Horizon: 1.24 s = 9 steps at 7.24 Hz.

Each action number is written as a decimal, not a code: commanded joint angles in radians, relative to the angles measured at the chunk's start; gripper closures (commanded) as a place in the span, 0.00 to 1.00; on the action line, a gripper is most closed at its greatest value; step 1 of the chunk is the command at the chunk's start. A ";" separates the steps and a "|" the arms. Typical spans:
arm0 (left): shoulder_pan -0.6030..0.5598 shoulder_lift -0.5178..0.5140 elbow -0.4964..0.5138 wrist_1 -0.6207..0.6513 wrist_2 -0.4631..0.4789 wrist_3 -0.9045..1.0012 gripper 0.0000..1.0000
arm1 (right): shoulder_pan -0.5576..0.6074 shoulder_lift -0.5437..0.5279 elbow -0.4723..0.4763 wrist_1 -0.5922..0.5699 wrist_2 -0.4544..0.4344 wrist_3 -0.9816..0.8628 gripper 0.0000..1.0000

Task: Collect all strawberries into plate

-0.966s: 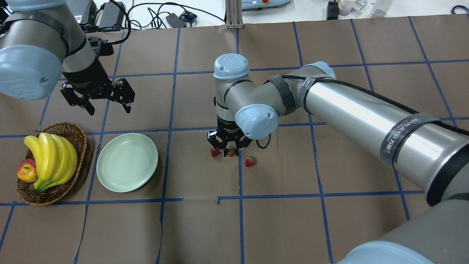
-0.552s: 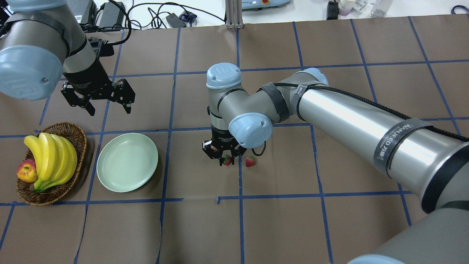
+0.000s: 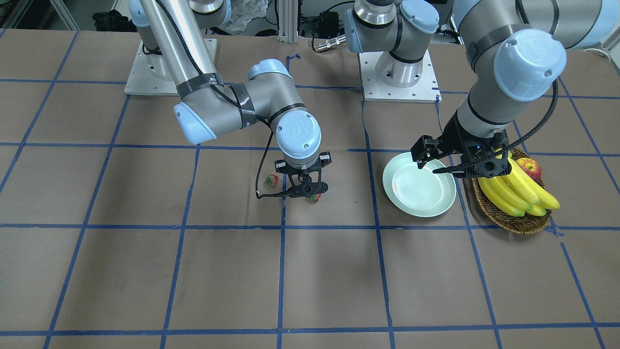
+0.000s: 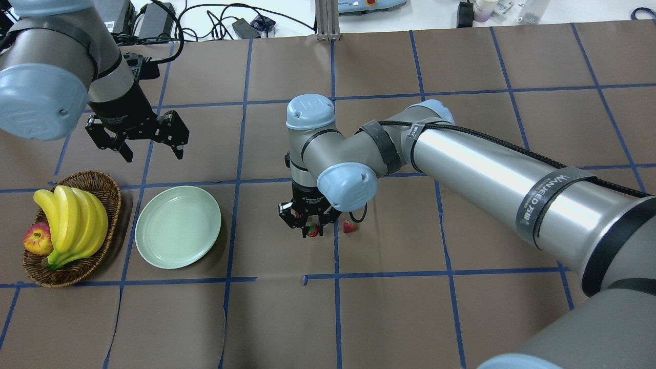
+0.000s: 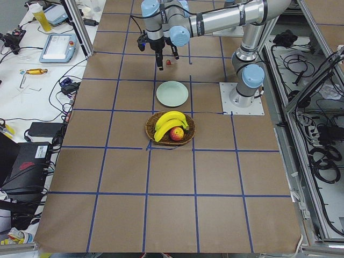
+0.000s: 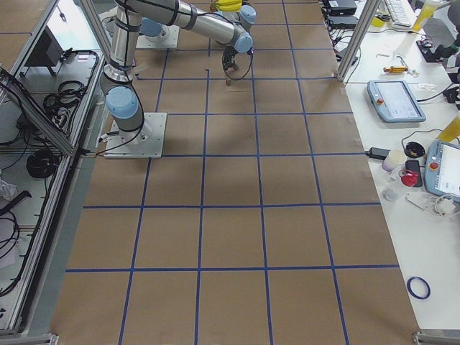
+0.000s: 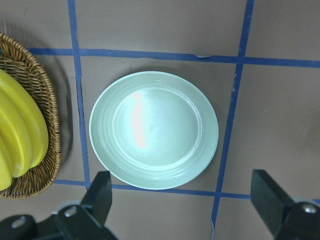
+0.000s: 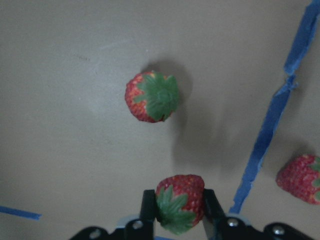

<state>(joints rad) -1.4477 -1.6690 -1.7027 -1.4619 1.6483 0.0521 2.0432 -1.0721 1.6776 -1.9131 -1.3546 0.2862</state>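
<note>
Brown paper table gridded with blue tape, right jaws pinching strawberry, left jaws spread.

Glossy mint plate, woven wicker basket, matt brown paper table cover, seeded-skinned strawberries

We see a table covered in brown paper marked into squares by blue tape lines. Beyond its far edge in the overhead view lies a white bench strewn with black cables. In the right side view, a white side table carries a teach pendant, and aluminium frame posts stand beside it.
</note>
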 commanded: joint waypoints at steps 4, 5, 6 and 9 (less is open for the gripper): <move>0.000 -0.002 -0.005 -0.003 0.001 0.000 0.00 | 0.000 0.020 -0.002 -0.009 -0.001 -0.016 0.04; 0.000 -0.002 -0.003 0.000 0.002 0.000 0.00 | -0.001 0.008 -0.015 -0.004 -0.009 -0.009 0.00; 0.000 0.000 -0.003 0.000 0.002 0.000 0.00 | -0.001 -0.027 -0.018 -0.004 -0.017 0.001 0.00; 0.001 0.000 -0.003 0.000 0.005 0.000 0.00 | -0.035 -0.088 -0.019 0.003 -0.180 -0.068 0.00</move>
<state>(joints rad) -1.4468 -1.6691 -1.7058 -1.4619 1.6525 0.0522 2.0214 -1.1425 1.6562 -1.9141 -1.4226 0.2678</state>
